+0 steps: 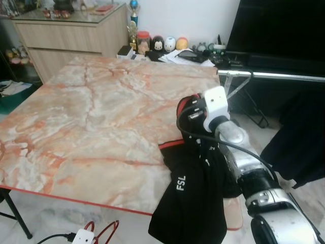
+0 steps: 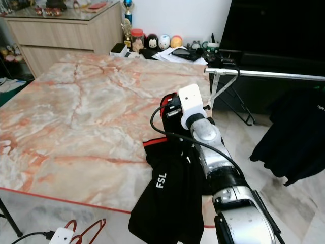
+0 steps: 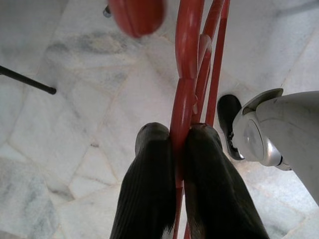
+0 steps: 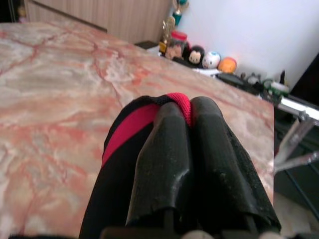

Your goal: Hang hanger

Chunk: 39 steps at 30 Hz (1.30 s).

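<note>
Gripping black "FSL" shirt: right hand; left hand clamps red hanger.

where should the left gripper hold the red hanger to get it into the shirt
Best on the straight red shaft, where the left gripper clamps the red hanger now: thin enough for the fingers to close around from both sides. The right gripper holds the black shirt by its red collar at the marble table edge.

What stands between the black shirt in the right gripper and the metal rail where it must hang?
Nothing visible does. The right gripper is shut on the black shirt at the marble table edge, and the space toward the metal rail looks open. The left gripper grips red hangers.
</note>
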{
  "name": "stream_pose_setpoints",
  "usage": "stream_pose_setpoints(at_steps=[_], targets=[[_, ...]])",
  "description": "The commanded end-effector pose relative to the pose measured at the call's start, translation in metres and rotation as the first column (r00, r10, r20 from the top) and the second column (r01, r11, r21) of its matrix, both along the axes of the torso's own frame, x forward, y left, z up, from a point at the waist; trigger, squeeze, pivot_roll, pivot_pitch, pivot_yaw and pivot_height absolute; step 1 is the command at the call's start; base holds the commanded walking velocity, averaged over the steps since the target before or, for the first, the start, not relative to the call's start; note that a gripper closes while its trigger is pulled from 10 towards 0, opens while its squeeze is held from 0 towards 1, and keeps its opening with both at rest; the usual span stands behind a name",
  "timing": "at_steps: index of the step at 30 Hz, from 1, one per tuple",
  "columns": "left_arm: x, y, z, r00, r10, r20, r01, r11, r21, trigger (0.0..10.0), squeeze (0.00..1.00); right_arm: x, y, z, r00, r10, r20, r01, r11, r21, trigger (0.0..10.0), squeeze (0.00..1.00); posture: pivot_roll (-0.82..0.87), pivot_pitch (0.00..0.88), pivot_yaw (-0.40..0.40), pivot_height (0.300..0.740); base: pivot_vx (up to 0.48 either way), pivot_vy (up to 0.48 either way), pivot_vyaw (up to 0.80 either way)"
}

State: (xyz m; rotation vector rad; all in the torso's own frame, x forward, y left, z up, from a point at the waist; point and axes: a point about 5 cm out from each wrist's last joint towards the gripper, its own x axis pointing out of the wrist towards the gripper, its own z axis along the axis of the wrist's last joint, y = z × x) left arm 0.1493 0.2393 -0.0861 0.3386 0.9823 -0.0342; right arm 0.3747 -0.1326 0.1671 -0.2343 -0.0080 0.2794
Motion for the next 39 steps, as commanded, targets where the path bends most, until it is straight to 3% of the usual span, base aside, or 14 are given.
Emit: stream_pose_setpoints(at_steps=[1, 8, 9, 10, 23, 35, 39], targets=[[-0.004, -0.003, -0.002, 1.000, -0.018, -0.021, 0.018, 1.000, 0.000, 10.0, 0.00, -0.005, -0.004, -0.005, 0.999, -0.021, -0.039, 0.021, 1.000, -0.005, 10.0, 0.00, 0.11, 0.000, -0.026, 0.740, 0.000, 0.000, 0.00], [-0.004, -0.007, -0.003, 0.999, -0.028, -0.023, 0.027, 1.000, -0.014, 10.0, 0.00, -0.024, -0.007, -0.023, 0.990, -0.056, -0.133, 0.056, 0.998, -0.002, 10.0, 0.00, 0.10, 0.000, -0.028, 0.740, 0.000, 0.000, 0.00], [-0.004, -0.008, -0.003, 0.999, -0.028, -0.024, 0.028, 0.999, -0.015, 10.0, 0.00, -0.025, -0.008, -0.025, 0.987, -0.064, -0.145, 0.066, 0.998, 0.005, 10.0, 0.73, 0.10, 0.000, -0.029, 0.740, 0.000, 0.000, 0.00], [-0.004, -0.008, -0.004, 0.999, -0.030, -0.025, 0.030, 0.999, -0.016, 10.0, 0.00, -0.027, -0.009, -0.026, 0.986, -0.071, -0.154, 0.073, 0.997, 0.007, 10.0, 1.00, 0.10, 0.000, -0.031, 0.740, 0.000, 0.000, 0.00], [-0.007, -0.008, -0.005, 0.999, -0.036, -0.040, 0.035, 0.999, -0.019, 10.0, 0.00, -0.037, -0.005, -0.019, 0.988, -0.053, -0.144, 0.058, 0.998, 0.031, 10.0, 1.00, 0.10, 0.000, -0.032, 0.740, 0.000, 0.000, 0.00], [-0.009, -0.009, -0.006, 0.998, -0.044, -0.048, 0.043, 0.999, -0.022, 10.0, 0.00, -0.062, -0.010, -0.026, 0.976, -0.054, -0.213, 0.058, 0.998, 0.011, 10.0, 1.00, 0.10, 0.000, -0.037, 0.740, 0.000, 0.000, 0.00], [-0.008, -0.010, -0.006, 0.998, -0.043, -0.044, 0.042, 0.999, -0.024, 10.0, 0.00, -0.066, -0.015, -0.023, 0.983, -0.089, -0.163, 0.093, 0.996, 0.018, 10.0, 1.00, 0.10, 0.000, -0.038, 0.740, 0.000, 0.000, 0.00]])
